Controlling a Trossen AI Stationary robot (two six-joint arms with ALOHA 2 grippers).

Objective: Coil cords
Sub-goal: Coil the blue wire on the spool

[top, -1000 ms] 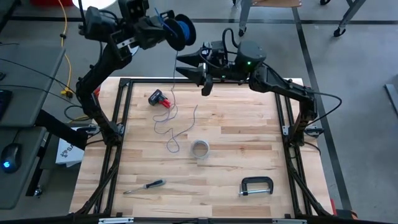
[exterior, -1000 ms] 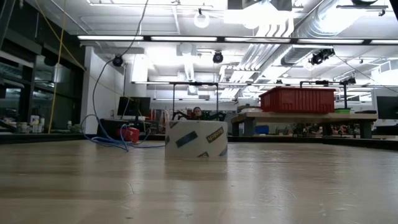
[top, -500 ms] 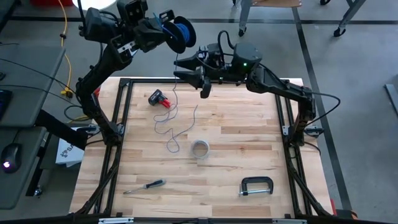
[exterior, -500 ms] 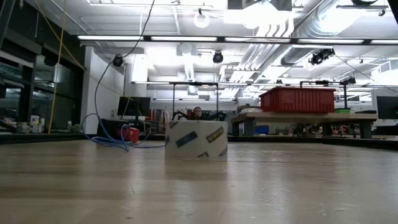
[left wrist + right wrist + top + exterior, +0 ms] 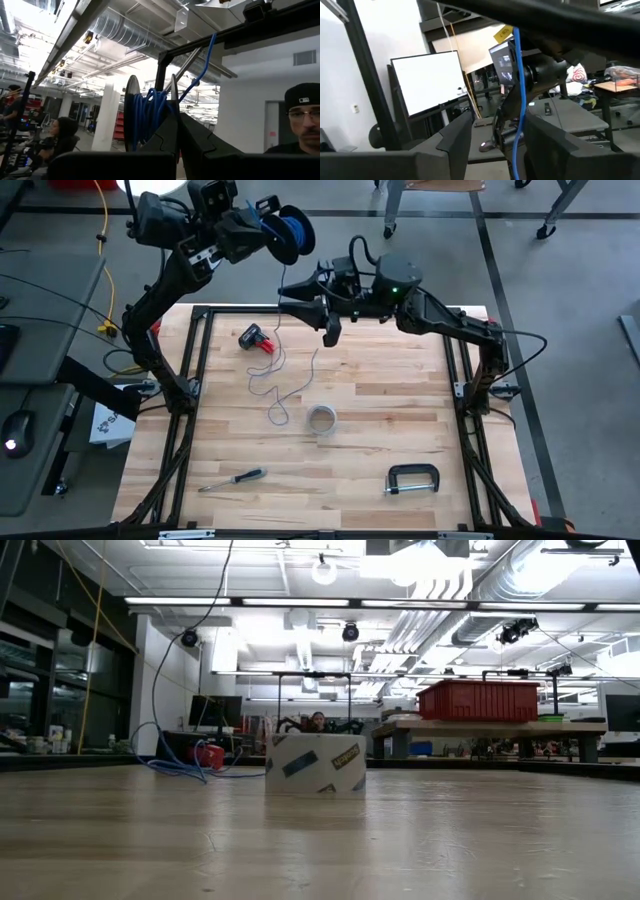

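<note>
- Table [image 5: 380,430] of pale wood carries loose blue cord [image 5: 275,380], a tape roll [image 5: 321,420], a clamp [image 5: 412,478] and a screwdriver [image 5: 232,478].
- Left gripper [image 5: 262,225], raised beyond the far edge, is clenched on a spool [image 5: 292,232] wound with blue cord.
- Right gripper [image 5: 308,308] hovers with fingers [image 5: 455,135] parted either side of the hanging strand.

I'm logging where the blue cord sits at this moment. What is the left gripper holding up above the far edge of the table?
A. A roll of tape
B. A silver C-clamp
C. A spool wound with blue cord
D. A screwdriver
C. The left gripper is shut on a spool wound with blue cord, raised above the table's far edge; the cord hangs down between the right gripper's open fingers.
</note>
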